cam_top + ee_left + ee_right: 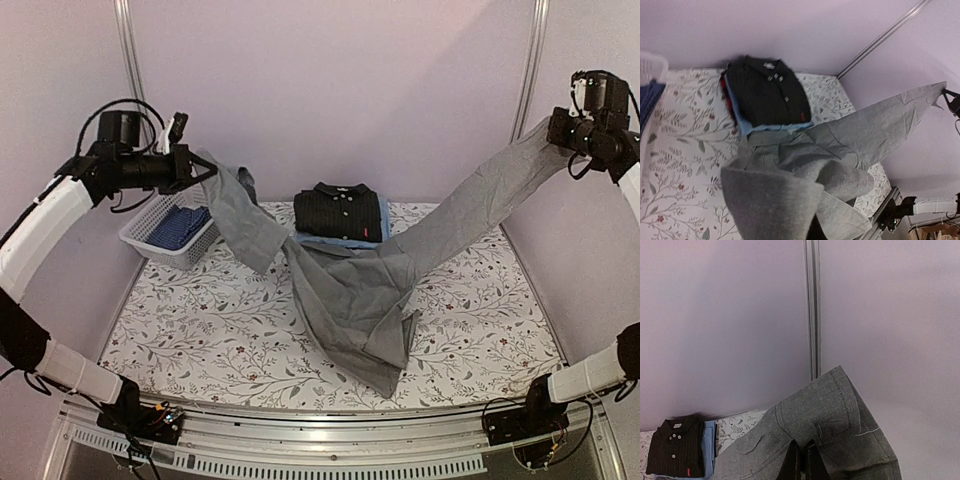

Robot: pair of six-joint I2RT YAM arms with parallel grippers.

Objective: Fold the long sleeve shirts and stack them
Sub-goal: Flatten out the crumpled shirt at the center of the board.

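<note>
The grey shirt (pixel 350 290) hangs stretched between both arms, its body sagging onto the table. My left gripper (pixel 205 168) is shut on one sleeve, high at the left; in the left wrist view the grey cloth (pixel 775 200) covers its fingers. My right gripper (pixel 562 135) is shut on the other sleeve's cuff, high at the right; the right wrist view shows the cuff (pixel 830 415) pinched between my fingers (pixel 792 460). The black shirt (pixel 338 212) lies folded on the folded light blue shirt (pixel 384 222) at the back middle; both show in the left wrist view (pixel 767 92).
A white lattice basket (pixel 150 240) with dark blue cloth (pixel 180 228) stands at the back left, under my left arm. The floral table cover (pixel 200 320) ends at a metal rail (pixel 330 420) in front. Frame posts (pixel 530 60) stand at the back.
</note>
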